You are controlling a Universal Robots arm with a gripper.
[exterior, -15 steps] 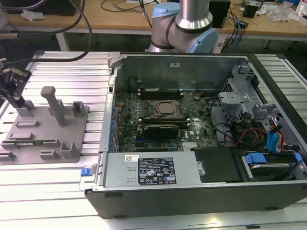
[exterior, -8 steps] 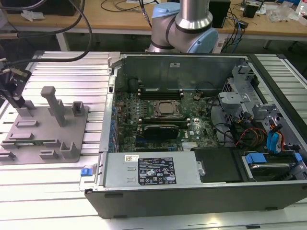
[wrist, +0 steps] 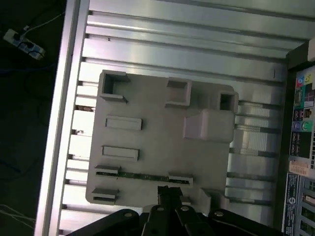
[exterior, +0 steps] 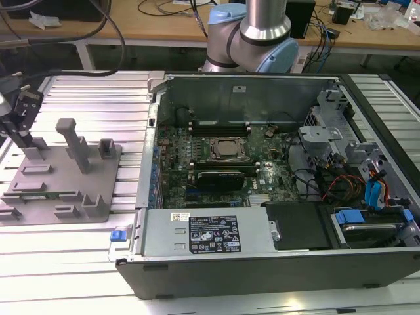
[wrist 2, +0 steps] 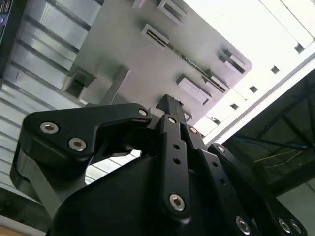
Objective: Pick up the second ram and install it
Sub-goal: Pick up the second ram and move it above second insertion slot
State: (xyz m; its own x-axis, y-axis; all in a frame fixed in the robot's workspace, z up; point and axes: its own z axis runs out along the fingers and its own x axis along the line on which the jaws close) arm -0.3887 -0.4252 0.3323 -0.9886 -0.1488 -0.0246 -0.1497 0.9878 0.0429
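The second ram (exterior: 50, 195) is a thin green stick lying on edge in slotted holders along the near side of the grey fixture block (exterior: 62, 174), at the exterior view's left. Both wrist views show it as a narrow green strip (wrist: 142, 176) (wrist 2: 189, 61) between the holders. My gripper (exterior: 23, 139) hangs over the fixture's far left part, above and apart from the ram. Its black fingers (wrist: 170, 191) look pressed together with nothing between them, and their tips (wrist 2: 168, 104) point down at the block.
An open computer case (exterior: 262, 262) takes up the middle and right, with its motherboard (exterior: 223, 154), memory slots (exterior: 220, 125) and a black expansion card (exterior: 223, 177) exposed. The fixture carries upright grey posts (exterior: 73, 141). Everything rests on a ribbed aluminium table (exterior: 98, 92).
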